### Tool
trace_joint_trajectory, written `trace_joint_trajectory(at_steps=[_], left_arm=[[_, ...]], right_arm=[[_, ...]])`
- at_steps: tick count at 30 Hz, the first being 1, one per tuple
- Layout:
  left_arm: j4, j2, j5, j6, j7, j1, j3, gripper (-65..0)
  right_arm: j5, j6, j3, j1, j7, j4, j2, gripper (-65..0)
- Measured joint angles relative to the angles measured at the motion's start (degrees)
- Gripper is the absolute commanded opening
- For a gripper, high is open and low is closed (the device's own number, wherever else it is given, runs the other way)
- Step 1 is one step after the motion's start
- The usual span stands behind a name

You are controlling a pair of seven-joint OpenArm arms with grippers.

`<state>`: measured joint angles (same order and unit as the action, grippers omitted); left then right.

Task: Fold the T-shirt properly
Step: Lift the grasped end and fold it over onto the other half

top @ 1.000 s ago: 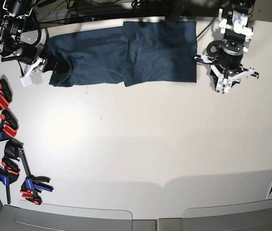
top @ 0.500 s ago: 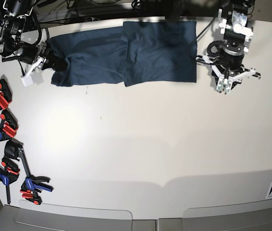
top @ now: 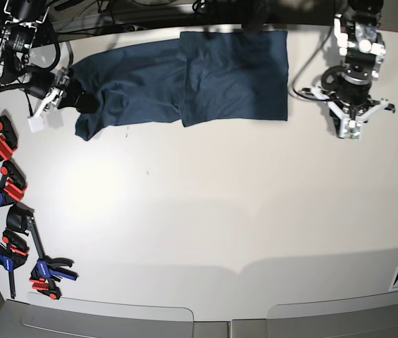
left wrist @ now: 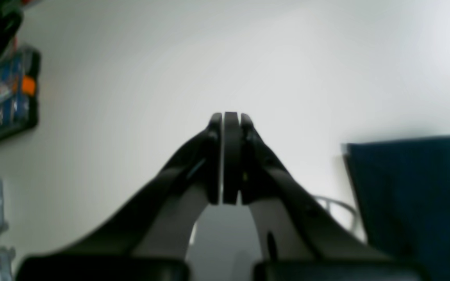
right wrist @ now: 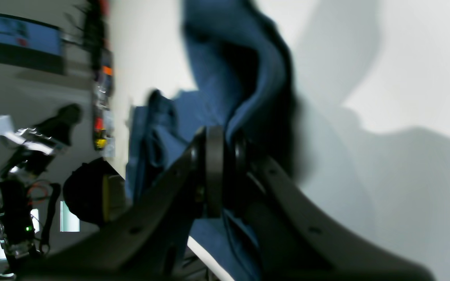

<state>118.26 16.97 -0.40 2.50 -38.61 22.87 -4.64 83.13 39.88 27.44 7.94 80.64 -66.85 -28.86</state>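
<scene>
The dark navy T-shirt (top: 206, 74) lies stretched along the far edge of the table, its right half folded double. My right gripper (top: 79, 100) is at the shirt's left end; in the right wrist view this gripper (right wrist: 220, 134) is shut on a bunched, raised fold of the blue T-shirt (right wrist: 240, 78). My left gripper (top: 350, 131) hangs over bare table to the right of the shirt, apart from it. Seen from the left wrist, the left gripper (left wrist: 225, 117) is shut with nothing between its fingers, and the T-shirt's edge (left wrist: 412, 203) lies off to the right.
Several blue-and-red clamps (top: 5, 186) lie along the table's left edge, with more of these clamps (top: 44, 273) near the front left corner. A cable (top: 303, 74) loops between the shirt and the left arm. The white table (top: 220, 211) extends toward the front.
My right gripper has shut on the shirt's left end and tugged it, so that corner now hangs lower. My left gripper has shut and shifted right, away from the shirt.
</scene>
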Motion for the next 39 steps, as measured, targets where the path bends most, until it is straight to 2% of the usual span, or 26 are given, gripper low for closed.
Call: trace_joint_trajectory(at_steps=[6,9,12,16,24,29,39], left_arm=[[0.0,0.0,-9.7,-7.2,-0.4,2.4,-7.5,-65.0],[0.0,-0.1,-11.0,-8.8,-0.5,4.4,-9.4,-65.0],[0.0,-0.1,-11.0,-8.8,-0.8,6.6,-9.4,-65.0],[0.0,-0.1,-11.0,-9.0,-1.9,8.9,-9.4,-65.0],[0.0,-0.1,-11.0,-9.0,-2.0,10.1,-9.4,-65.0],[0.0,-0.1,-11.0,-9.0,-2.1,10.1,-9.4,-65.0],[0.0,-0.1,-11.0,-9.0,-2.1,10.3,-9.4,-65.0]], right_arm=[[-0.6,-0.3,0.0,0.0,0.2,-8.3,0.0,-65.0],[-0.3,-0.2,0.0,0.0,0.2,-13.5,0.0,-65.0],[-0.2,-0.2,0.0,0.0,0.3,-18.1,1.4,-65.0],[-0.2,-0.2,0.0,0.0,0.4,-21.5,6.3,-65.0],[-0.3,-0.2,-0.5,0.2,0.3,-22.5,19.1,-65.0],[-0.4,-0.2,-7.8,0.5,0.2,-22.5,22.2,-65.0],[-0.4,-0.2,-27.1,0.5,0.2,-22.5,22.8,-65.0]])
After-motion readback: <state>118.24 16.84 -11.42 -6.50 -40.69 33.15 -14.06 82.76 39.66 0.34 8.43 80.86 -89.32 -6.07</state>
